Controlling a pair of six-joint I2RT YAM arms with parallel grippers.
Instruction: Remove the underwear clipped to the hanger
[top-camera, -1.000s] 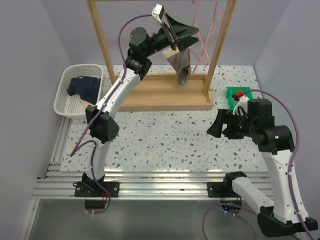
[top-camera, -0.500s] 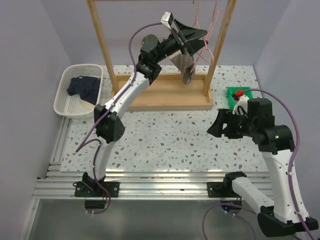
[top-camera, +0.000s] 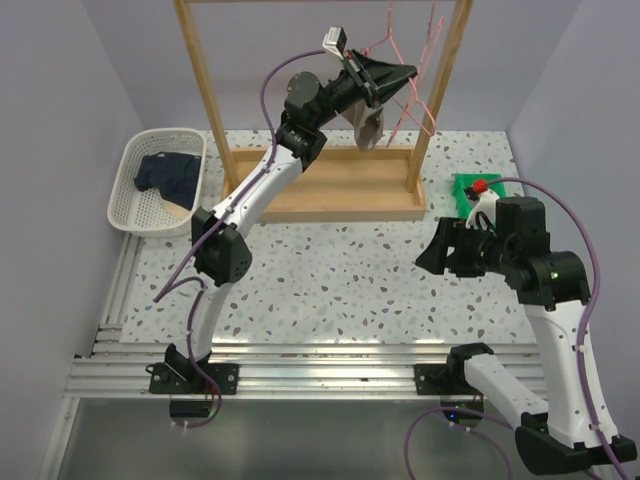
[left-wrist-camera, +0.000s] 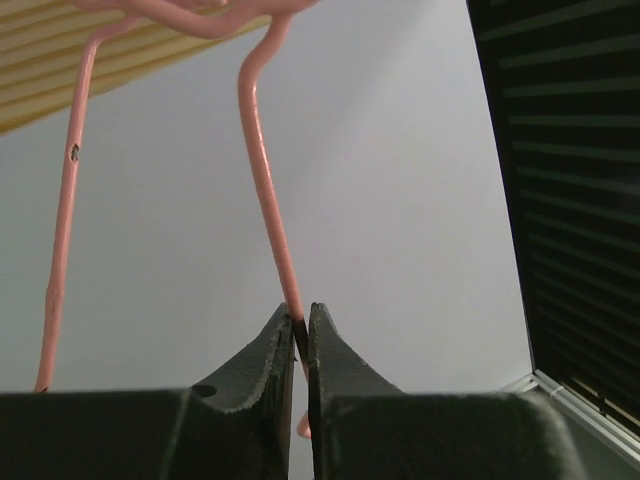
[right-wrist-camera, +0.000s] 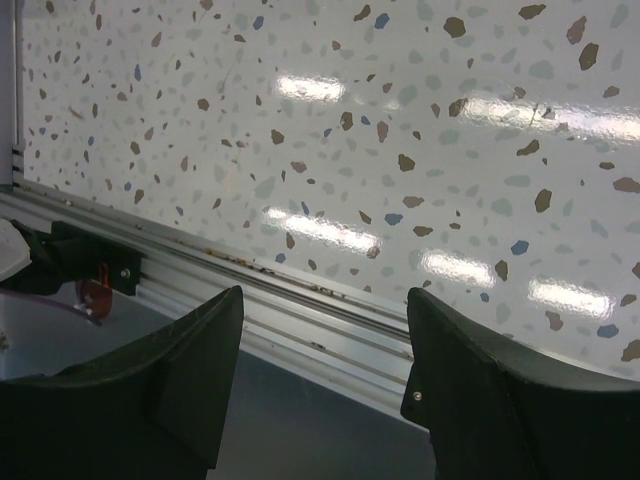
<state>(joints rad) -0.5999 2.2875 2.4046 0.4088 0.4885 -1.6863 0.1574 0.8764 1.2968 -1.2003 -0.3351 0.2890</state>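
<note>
As the left arm (top-camera: 250, 195) reaches high, its claw (left-wrist-camera: 300, 322) pinches the hanger (left-wrist-camera: 262, 170).

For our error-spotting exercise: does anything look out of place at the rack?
Yes: the left gripper is shut on the pink hanger, pinching its wire, not on the grey underwear hanging close by, which is what should come off.
</note>
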